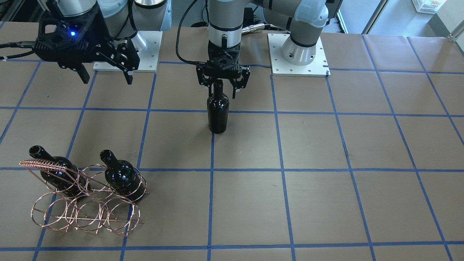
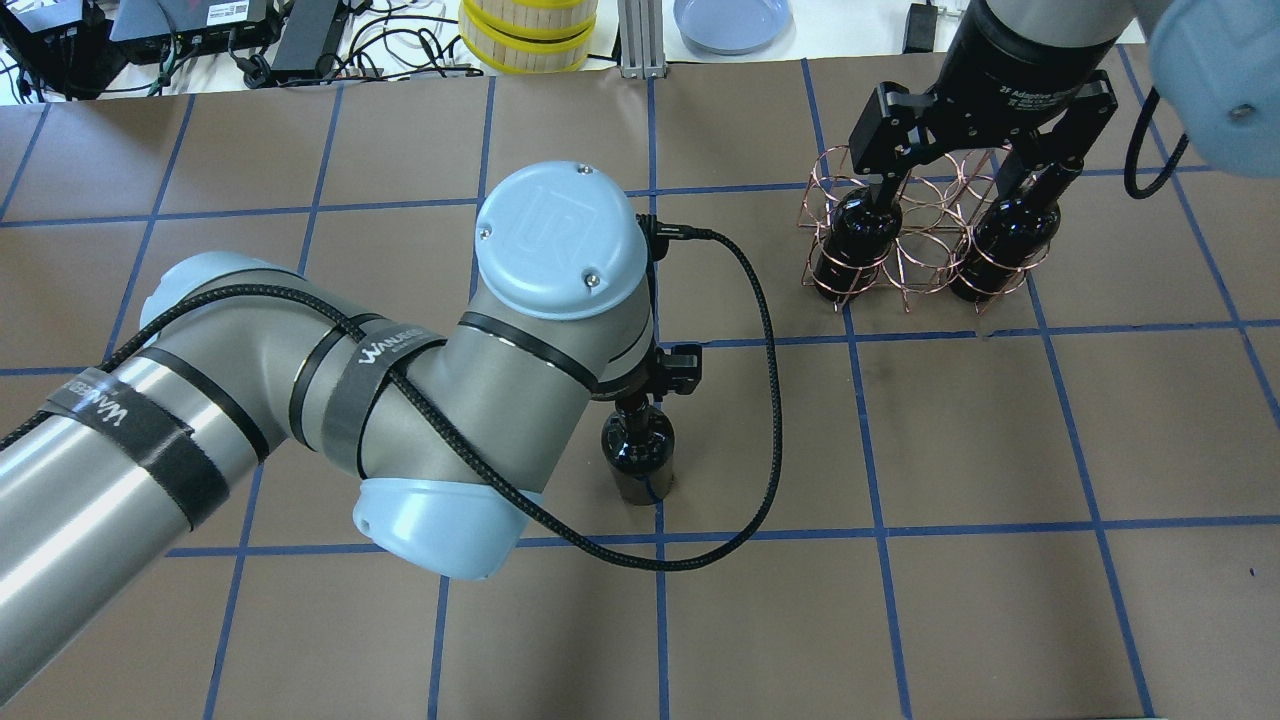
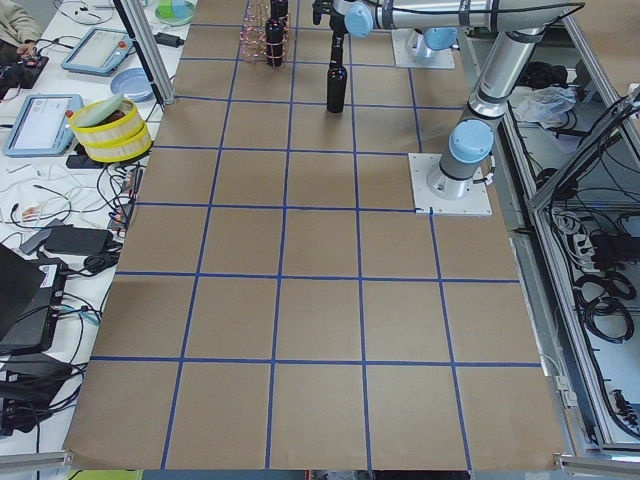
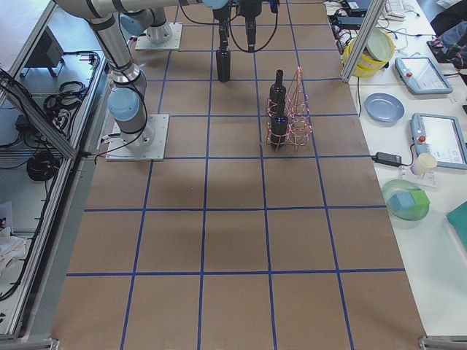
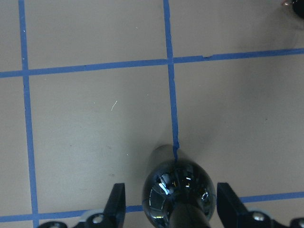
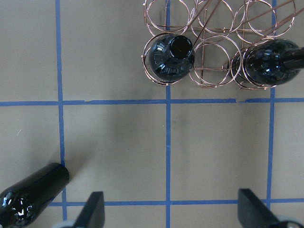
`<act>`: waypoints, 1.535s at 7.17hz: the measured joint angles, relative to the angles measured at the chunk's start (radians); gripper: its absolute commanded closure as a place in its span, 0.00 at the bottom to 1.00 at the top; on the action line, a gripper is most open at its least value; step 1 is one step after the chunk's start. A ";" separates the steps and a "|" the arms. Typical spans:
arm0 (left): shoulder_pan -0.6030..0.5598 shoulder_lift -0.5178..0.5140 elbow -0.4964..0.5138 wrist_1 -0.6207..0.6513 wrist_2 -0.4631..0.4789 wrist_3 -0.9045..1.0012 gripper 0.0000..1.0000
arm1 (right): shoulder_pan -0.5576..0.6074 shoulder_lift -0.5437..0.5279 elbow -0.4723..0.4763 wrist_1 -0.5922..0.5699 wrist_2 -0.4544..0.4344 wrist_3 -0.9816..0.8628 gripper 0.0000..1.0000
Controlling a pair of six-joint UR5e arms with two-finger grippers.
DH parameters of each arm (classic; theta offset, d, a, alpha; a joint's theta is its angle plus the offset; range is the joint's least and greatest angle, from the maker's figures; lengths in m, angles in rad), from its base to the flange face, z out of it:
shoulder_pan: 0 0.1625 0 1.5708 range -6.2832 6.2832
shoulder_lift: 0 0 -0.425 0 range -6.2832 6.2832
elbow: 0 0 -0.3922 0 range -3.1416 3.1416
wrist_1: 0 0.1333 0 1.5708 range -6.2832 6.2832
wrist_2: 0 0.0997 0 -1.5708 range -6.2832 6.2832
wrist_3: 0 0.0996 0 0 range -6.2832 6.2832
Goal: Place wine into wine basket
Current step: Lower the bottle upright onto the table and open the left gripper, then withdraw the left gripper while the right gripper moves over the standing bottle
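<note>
Directions follow the overhead view, with 12 o'clock pointing away from the robot. The standing bottle (image 2: 638, 450) is upright on a tape line (image 2: 660, 600) near the centre of the table (image 2: 1000, 450). The left gripper (image 1: 222, 88) sits over it, one finger on each side of the neck, both clear of it. The basket (image 1: 85, 212) stands at 2 o'clock from this bottle, well apart. Its near row holds a left bottle (image 2: 850, 250) in the 9 o'clock end ring and a right bottle (image 2: 995, 255) in the 3 o'clock end ring, with one ring between them. The right gripper (image 1: 107, 79) hangs high on the basket's 6 o'clock side, fingers spread.
</note>
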 measured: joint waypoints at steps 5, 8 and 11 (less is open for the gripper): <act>0.318 0.023 0.325 -0.415 -0.017 0.278 0.23 | 0.114 0.013 -0.003 -0.002 -0.004 0.169 0.00; 0.487 0.026 0.426 -0.596 -0.046 0.451 0.22 | 0.377 0.116 -0.004 -0.089 -0.003 0.469 0.00; 0.503 0.047 0.429 -0.616 -0.055 0.530 0.02 | 0.501 0.199 0.012 -0.106 0.000 0.517 0.01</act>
